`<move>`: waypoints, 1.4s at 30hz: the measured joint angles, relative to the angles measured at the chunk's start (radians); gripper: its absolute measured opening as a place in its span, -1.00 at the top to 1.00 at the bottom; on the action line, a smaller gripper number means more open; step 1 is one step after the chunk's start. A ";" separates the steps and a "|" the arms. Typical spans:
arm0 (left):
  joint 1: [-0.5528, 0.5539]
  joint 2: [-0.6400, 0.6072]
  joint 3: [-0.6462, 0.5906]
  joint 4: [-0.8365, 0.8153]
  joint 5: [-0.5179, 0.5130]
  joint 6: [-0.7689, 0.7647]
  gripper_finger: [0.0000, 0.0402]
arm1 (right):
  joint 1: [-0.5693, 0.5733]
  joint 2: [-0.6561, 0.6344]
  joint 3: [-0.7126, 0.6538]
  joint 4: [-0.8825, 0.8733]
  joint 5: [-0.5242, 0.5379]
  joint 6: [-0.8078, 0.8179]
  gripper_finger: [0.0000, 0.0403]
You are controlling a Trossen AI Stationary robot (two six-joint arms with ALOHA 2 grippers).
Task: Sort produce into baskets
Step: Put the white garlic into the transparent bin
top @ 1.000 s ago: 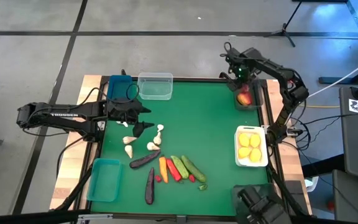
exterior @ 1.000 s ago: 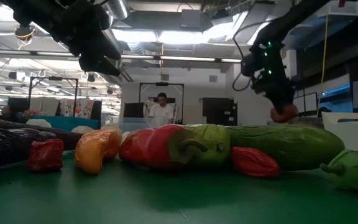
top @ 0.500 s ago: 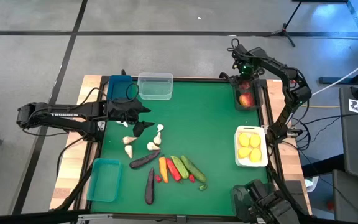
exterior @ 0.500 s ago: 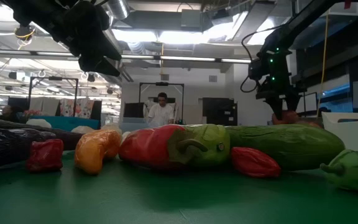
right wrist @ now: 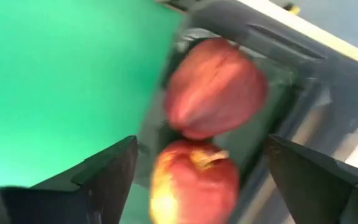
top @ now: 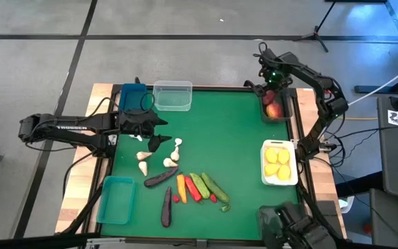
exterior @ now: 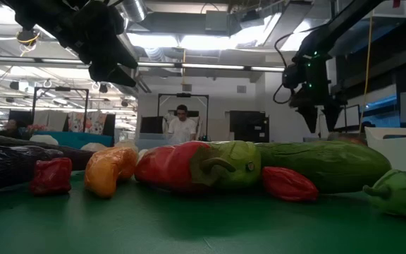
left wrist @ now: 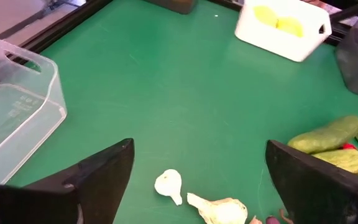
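My right gripper (top: 271, 88) hangs open, pointing down, over the dark smoky basket (top: 287, 114) at the table's far right. Two red apples (right wrist: 216, 87) (right wrist: 194, 180) lie in that basket below its spread fingers. My left gripper (top: 161, 133) waits open above the white garlic (left wrist: 168, 185) left of centre. Eggplants (top: 161, 178), an orange pepper, a red pepper (top: 192, 187) and cucumbers (top: 209, 185) lie on the green mat toward the near edge.
A blue basket (top: 131, 95) and a clear one (top: 172, 95) stand at the far left, a teal one (top: 116, 199) at the near left. The white basket (top: 280, 148) at the right holds yellow lemons. A person stands in the room beyond the table.
My right gripper has shifted a little toward the table's far right over the dark basket and opened. The red apple it held at its fingertips has dropped into the basket beside the other one.
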 joint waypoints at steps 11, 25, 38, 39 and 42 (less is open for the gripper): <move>-0.042 0.071 0.000 -0.198 -0.075 0.075 -0.78 | 0.025 -0.230 0.050 0.000 -0.467 -0.055 -0.66; -0.127 0.255 0.176 -0.618 -0.525 -0.155 -0.78 | 0.462 -0.527 0.051 0.090 -0.417 -0.033 -0.66; -0.097 0.401 0.201 -0.908 -0.514 -0.900 -0.78 | 0.871 -0.543 0.051 0.090 -0.125 -0.028 -0.66; -0.097 0.410 0.201 -0.919 -0.500 -0.909 -0.78 | 0.883 -0.543 0.051 0.090 -0.112 -0.028 -0.66; -0.098 0.431 0.201 -0.954 -0.428 -0.927 -0.78 | 0.913 -0.544 0.051 0.089 -0.085 -0.028 -0.66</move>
